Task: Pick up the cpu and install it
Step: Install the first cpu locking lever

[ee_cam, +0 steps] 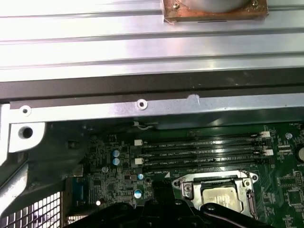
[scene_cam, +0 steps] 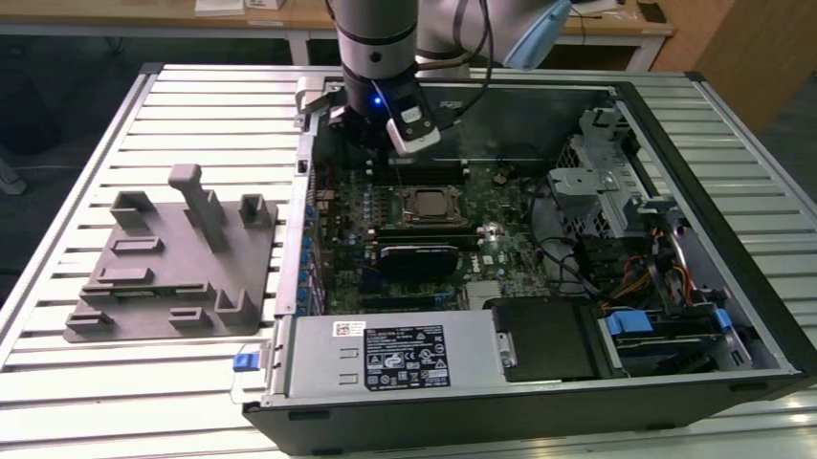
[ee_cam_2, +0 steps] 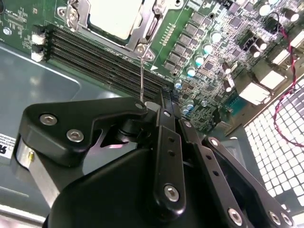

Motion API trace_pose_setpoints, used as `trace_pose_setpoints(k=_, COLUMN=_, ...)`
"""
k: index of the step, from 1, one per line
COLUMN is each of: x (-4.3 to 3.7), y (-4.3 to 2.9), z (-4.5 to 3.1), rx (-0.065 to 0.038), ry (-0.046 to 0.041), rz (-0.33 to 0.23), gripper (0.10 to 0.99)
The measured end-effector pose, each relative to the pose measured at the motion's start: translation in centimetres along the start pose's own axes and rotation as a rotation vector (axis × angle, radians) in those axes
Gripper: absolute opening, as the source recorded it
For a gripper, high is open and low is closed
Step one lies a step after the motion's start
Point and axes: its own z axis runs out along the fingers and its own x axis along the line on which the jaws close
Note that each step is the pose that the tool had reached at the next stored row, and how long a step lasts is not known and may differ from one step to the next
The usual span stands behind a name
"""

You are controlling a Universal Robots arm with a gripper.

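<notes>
The cpu point(scene_cam: 427, 202) is a small square chip with a pale metal top. It lies flat in the motherboard socket point(scene_cam: 426, 218), ringed by the socket's metal frame point(ee_cam: 187, 187). Both wrist views show the cpu point(ee_cam_2: 116, 16) point(ee_cam: 219, 195) beyond the gripper's black linkage. My gripper point(scene_cam: 383, 153) hangs inside the open computer case, above the memory slots point(ee_cam_2: 95, 57) and just behind the socket, apart from the chip. Nothing shows in the gripper point(ee_cam_2: 159, 102). A thin wire lever point(ee_cam_2: 141, 76) runs from the socket frame toward the gripper.
The open computer case point(scene_cam: 664, 124) lies on a slatted metal table point(scene_cam: 77, 172). A grey plastic fixture point(scene_cam: 166, 258) stands at the exterior view's left. A power supply point(scene_cam: 383, 354) and a drive cage point(scene_cam: 613, 191) crowd the case's near and right sides.
</notes>
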Motion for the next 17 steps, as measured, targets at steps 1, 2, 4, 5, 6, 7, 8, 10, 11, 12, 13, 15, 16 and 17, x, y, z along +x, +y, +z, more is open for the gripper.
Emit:
trace_pose_setpoints(k=1, x=0.01, y=0.00, z=0.00, rx=-0.002, ry=0.0002, rz=0.000, gripper=0.106)
trace_pose_setpoints(k=2, x=0.02, y=0.00, z=0.00, rx=-0.004, ry=0.0003, rz=0.000, gripper=0.106)
trace_pose_setpoints(k=4, x=0.02, y=0.00, z=0.00, rx=-0.009, ry=0.0007, rz=0.000, gripper=0.106)
trace_pose_setpoints(k=5, x=0.02, y=0.00, z=0.01, rx=-0.010, ry=0.0007, rz=0.000, gripper=0.106)
trace_pose_setpoints(k=6, x=0.02, y=0.00, z=0.01, rx=-0.010, ry=0.0008, rz=0.000, gripper=0.106)
trace_pose_setpoints(k=7, x=0.02, y=0.00, z=0.00, rx=-0.012, ry=0.0010, rz=0.000, gripper=0.106)
trace_pose_setpoints(k=8, x=0.02, y=-0.01, z=0.00, rx=-0.017, ry=0.0014, rz=0.000, gripper=0.106)
trace_pose_setpoints(k=10, x=0.02, y=0.00, z=0.01, rx=-0.019, ry=0.0014, rz=0.001, gripper=0.106)
trace_pose_setpoints(k=11, x=0.00, y=0.00, z=0.01, rx=-0.019, ry=0.0015, rz=0.001, gripper=0.106)
trace_pose_setpoints(k=12, x=-0.08, y=0.01, z=0.02, rx=-0.019, ry=0.0015, rz=0.001, gripper=0.106)
trace_pose_setpoints(k=13, x=-0.21, y=0.01, z=0.02, rx=-0.019, ry=0.0015, rz=0.001, gripper=0.106)
trace_pose_setpoints(k=15, x=-0.57, y=0.04, z=0.04, rx=-0.019, ry=0.0015, rz=0.001, gripper=0.106)
trace_pose_setpoints(k=16, x=-0.79, y=0.06, z=0.05, rx=-0.019, ry=0.0016, rz=0.001, gripper=0.106)
trace_pose_setpoints(k=17, x=-1.05, y=0.08, z=0.07, rx=-0.019, ry=0.0015, rz=0.001, gripper=0.106)
